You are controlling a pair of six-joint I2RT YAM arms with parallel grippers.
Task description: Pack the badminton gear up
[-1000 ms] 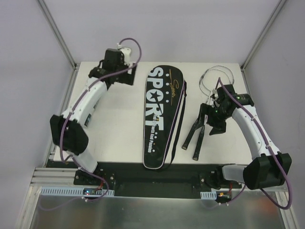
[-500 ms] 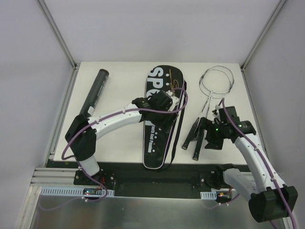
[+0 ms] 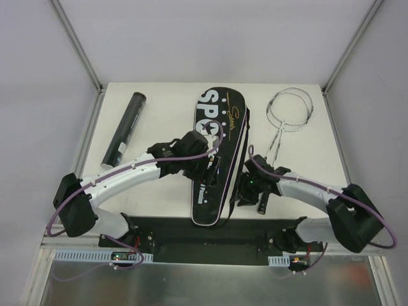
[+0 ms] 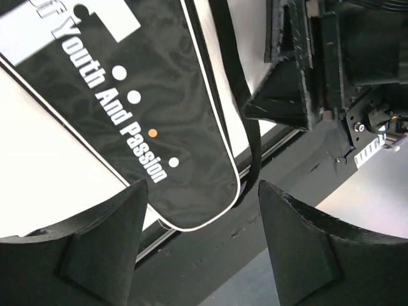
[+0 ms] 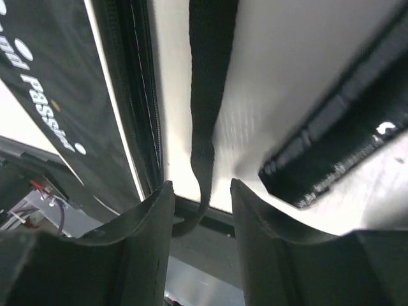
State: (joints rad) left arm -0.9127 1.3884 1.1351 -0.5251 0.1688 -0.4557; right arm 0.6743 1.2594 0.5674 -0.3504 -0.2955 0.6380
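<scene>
Bag (image 3: 223, 124) — left end effector (image 4: 201, 190) spread above it, right end effector (image 5: 200, 189) spread astride strap (image 5: 207, 76) — rackets (image 3: 290, 110) beside.

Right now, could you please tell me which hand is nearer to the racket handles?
Right. The right hand sits just beside the racket handles, its fingers either side of the bag's strap. The left hand is farther off, above the lower half of the SPORT bag.
</scene>
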